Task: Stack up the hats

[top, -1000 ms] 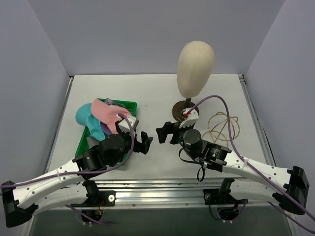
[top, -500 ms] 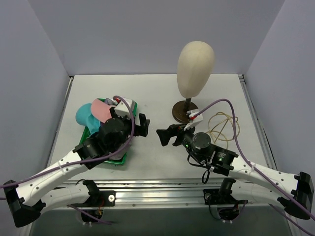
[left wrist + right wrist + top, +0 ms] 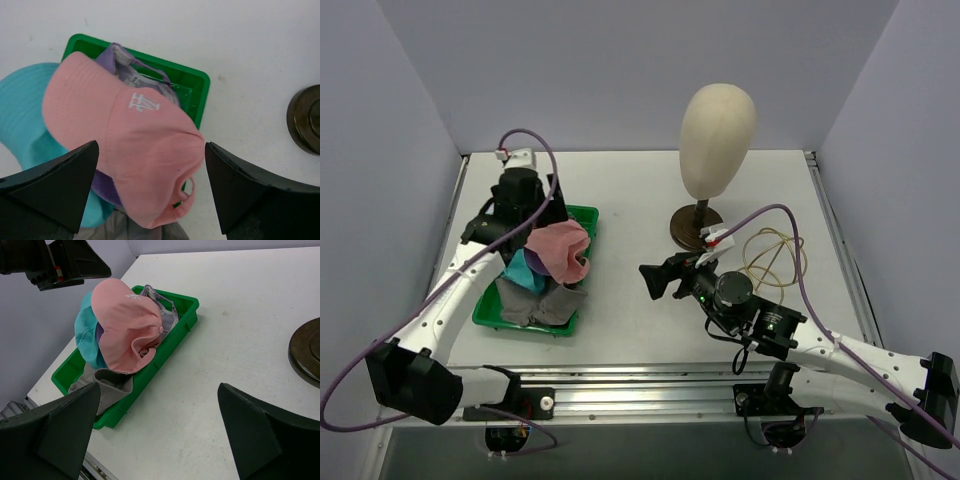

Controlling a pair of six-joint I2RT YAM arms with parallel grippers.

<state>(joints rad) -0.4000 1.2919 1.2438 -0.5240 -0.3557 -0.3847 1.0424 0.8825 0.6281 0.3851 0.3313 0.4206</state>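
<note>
Hats [image 3: 552, 268] heaped in tray [image 3: 586, 213]; pink cap [image 3: 135, 125] lies below left tool [image 3: 151, 150], jaws apart; right tool [image 3: 653, 281], at 3 o'clock, also spread.

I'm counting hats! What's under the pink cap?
A lavender cap peeks out beneath the pink cap. A teal hat and a grey hat stick out too, all in the tray. Their covered parts, and anything deeper, stay hidden.

We find the hats [image 3: 545, 285] heaped in a tray [image 3: 586, 213] on the left of the worktop [image 3: 630, 320], one cap [image 3: 560, 250] uppermost. The mannequin head [image 3: 717, 135] stands to the right, farther back.
</note>
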